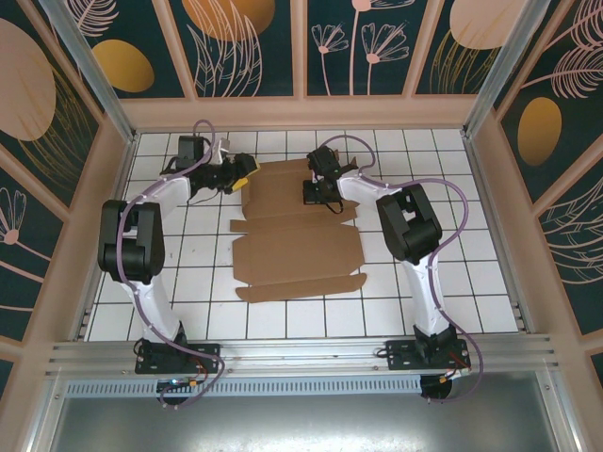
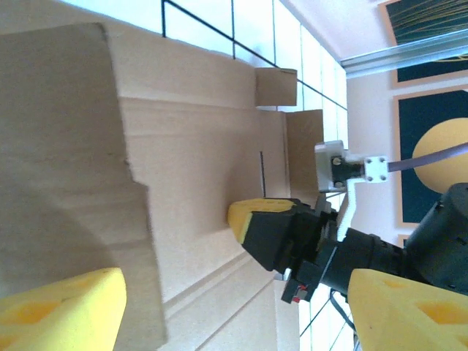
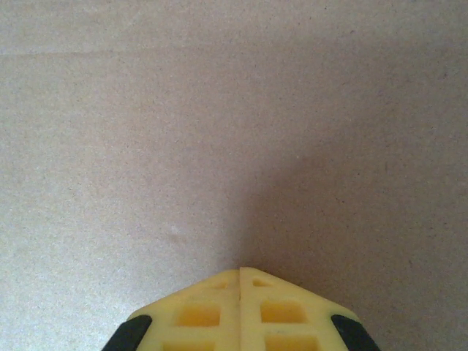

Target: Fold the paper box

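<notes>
Start at the left. Your left gripper (image 1: pixel 237 175) sits at the far-left corner of the box (image 1: pixel 297 250), with its jaws spread wide and gripping nothing. In the left wrist view a side flap (image 2: pixel 66 131) stands up off the cardboard, between the two yellow fingers (image 2: pixel 58 311) and close to the left one. That looks deliberate. With open jaws straddling the flap, you can nudge it upright or close on it, whichever the fold needs.

In the middle, the box lies mostly flat and unfolded on the white tiled table (image 1: pixel 452 282). It sits between the two arms, with its near flaps spread toward the bases. Only the far end shows any lift, so I judge the folding has barely begun.

On the right, your right gripper (image 3: pixel 240 272) is clenched with its yellow tips pressed together and nothing between them. The closed tip points down onto the far panel (image 3: pixel 219 131). It seems to touch the cardboard, though the exact contact is hard to confirm. It reads as a hold-down, pinning the panel so the sheet does not slide or rise while the left side works the flap. If that pressure slips, expect the whole sheet to shift rather than bend.
</notes>
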`<control>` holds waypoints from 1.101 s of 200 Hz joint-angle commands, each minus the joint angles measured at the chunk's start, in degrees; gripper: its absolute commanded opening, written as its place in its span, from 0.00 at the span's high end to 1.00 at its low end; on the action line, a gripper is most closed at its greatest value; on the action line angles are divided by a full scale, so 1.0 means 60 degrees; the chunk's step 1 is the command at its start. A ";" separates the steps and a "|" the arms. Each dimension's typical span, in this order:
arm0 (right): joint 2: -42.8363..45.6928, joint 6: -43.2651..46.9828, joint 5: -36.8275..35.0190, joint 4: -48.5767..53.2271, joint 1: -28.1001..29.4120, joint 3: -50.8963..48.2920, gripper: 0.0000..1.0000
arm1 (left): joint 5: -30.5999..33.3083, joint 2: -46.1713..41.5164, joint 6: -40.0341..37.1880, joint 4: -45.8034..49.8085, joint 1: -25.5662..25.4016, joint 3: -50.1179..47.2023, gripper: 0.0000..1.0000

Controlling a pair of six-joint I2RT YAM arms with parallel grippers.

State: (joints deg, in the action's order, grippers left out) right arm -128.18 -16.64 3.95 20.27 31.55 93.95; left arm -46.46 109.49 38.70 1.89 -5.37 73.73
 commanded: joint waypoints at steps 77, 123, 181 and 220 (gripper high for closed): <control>-0.0686 0.0150 -0.0145 0.1034 0.0073 -0.0761 1.00 | -0.0571 0.0258 0.0910 -0.1734 -0.0028 -0.0673 0.22; -0.0685 0.0159 -0.0103 0.1056 0.0066 -0.0717 1.00 | -0.0989 0.0366 0.1691 -0.3246 -0.0040 -0.1003 0.22; -0.0712 0.0137 -0.0028 0.1074 0.0044 -0.0710 1.00 | -0.1711 0.1755 0.3998 -0.7837 -0.0172 -0.1633 0.23; -0.0697 0.0151 -0.0086 0.1104 0.0042 -0.0776 1.00 | -0.1756 0.2406 0.4281 -0.8414 -0.0756 -0.1004 0.23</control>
State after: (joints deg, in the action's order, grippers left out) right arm -127.87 -16.47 3.97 19.42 31.55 93.19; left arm -55.72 121.54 62.26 -42.52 -7.90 65.41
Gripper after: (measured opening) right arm 0.050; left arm 0.771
